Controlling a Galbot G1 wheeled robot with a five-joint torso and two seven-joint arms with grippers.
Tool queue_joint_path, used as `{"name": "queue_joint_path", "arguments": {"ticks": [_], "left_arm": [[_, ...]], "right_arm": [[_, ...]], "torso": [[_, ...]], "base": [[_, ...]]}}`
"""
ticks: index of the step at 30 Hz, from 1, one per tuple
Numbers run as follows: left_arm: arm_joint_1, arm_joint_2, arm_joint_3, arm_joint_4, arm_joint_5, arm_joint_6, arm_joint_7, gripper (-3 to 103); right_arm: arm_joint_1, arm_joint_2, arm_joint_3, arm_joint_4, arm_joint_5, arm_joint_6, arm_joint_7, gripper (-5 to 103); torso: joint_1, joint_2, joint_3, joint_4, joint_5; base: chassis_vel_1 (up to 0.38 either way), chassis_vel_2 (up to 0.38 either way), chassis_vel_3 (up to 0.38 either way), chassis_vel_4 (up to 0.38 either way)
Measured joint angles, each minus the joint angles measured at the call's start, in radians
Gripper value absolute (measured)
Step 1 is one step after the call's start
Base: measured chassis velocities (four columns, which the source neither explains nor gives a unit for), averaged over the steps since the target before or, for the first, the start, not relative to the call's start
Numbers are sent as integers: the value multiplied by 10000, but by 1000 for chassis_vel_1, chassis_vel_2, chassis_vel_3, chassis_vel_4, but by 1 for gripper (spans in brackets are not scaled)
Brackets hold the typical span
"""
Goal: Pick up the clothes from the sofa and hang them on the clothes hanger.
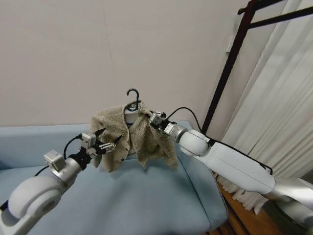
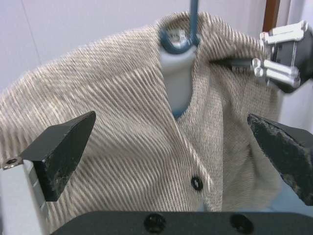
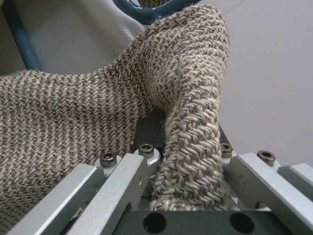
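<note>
A beige knit cardigan (image 1: pixel 142 137) hangs on a hanger with a dark teal hook (image 1: pixel 133 98), held up above the light blue sofa (image 1: pixel 122 196). My right gripper (image 1: pixel 154 119) is shut on the cardigan's shoulder edge; the right wrist view shows a thick knit fold (image 3: pixel 190 147) pinched between its metal fingers (image 3: pixel 117 181). My left gripper (image 1: pixel 110 138) hovers open in front of the cardigan's lower front. In the left wrist view its black fingertips (image 2: pixel 63 147) stand wide apart before the cardigan (image 2: pixel 122 98), with the hook (image 2: pixel 178 41) and the right gripper (image 2: pixel 281 54) behind.
A dark clothes rack (image 1: pixel 230 63) rises at the right, beside a white curtain (image 1: pixel 279 107). A plain wall stands behind the sofa. Wooden floor (image 1: pixel 244 220) shows past the sofa's right end.
</note>
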Motion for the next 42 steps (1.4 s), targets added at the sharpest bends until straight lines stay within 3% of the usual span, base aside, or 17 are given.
{"name": "queue_joint_path", "arguments": {"ticks": [2,4,5,6,7,11,13,15,17,21,29,36,40,42], "left_arm": [[-828,501,8,535,-1432,276,291,100],[-1232,674,28,859,-1828,412,518,100],[-1783,906,76,1425,-2210,546,1024,100],[-2057,1030,93,1754,-2348,654,1398,100],[-2057,1030,93,1754,-2348,654,1398,100],[-2742,1740,93,2951,-2657,1167,3078,100],[-2814,1822,118,3076,-2680,1247,3381,100],[-2965,2198,228,3554,-2675,1535,4703,100],[-2965,2331,285,3683,-2655,1554,4956,100],[-2746,2772,436,3917,-2661,1539,5179,100],[-2778,3012,529,3841,-2694,1481,5058,100],[-3111,3170,607,3764,-3110,1501,4362,100],[-2950,2968,398,3813,-2566,1457,4239,100],[-2713,2561,117,3780,-1568,1122,4857,100]], "right_arm": [[-292,-198,296,-248,-322,872,-346,10],[-400,-258,426,-352,-436,1199,-475,10],[-526,-303,590,-498,-609,1659,-624,10],[-572,-312,655,-593,-705,1906,-675,10],[-572,-312,655,-593,-705,1906,-675,10],[-681,-156,808,-1001,-1166,2657,-827,10],[-691,-142,808,-1007,-1180,2678,-828,10],[-686,5,786,-1043,-1228,2760,-839,10],[-661,98,753,-1069,-1249,2790,-856,10],[-490,276,645,-978,-1248,2805,-883,10],[-340,350,590,-635,-1223,2628,-897,10],[-125,246,342,-180,-1144,2330,-863,10],[-84,154,296,-151,-1080,2251,-826,10],[-18,53,259,-203,-1052,2237,-823,10]], "torso": [[0,0,0,0,0],[0,0,0,-2,-1],[0,0,0,-4,1],[0,-1,0,-5,1],[0,-1,0,-5,1],[2,-1,1,4,-2],[2,-1,0,5,-3],[0,-1,-1,-2,-3],[1,-1,0,0,1],[2,-2,1,3,-5],[0,-1,0,-1,-2],[0,-1,-1,0,0],[0,-1,-1,-1,2],[0,-1,-1,0,-3]], "base": [[0,0,0,0],[0,0,0,0],[0,0,0,0],[0,0,0,0],[0,0,0,0],[0,0,0,0],[0,0,0,0],[0,0,0,0],[0,0,0,0],[0,0,0,0],[0,0,0,0],[0,0,0,0],[0,0,0,0],[0,0,0,0]]}}
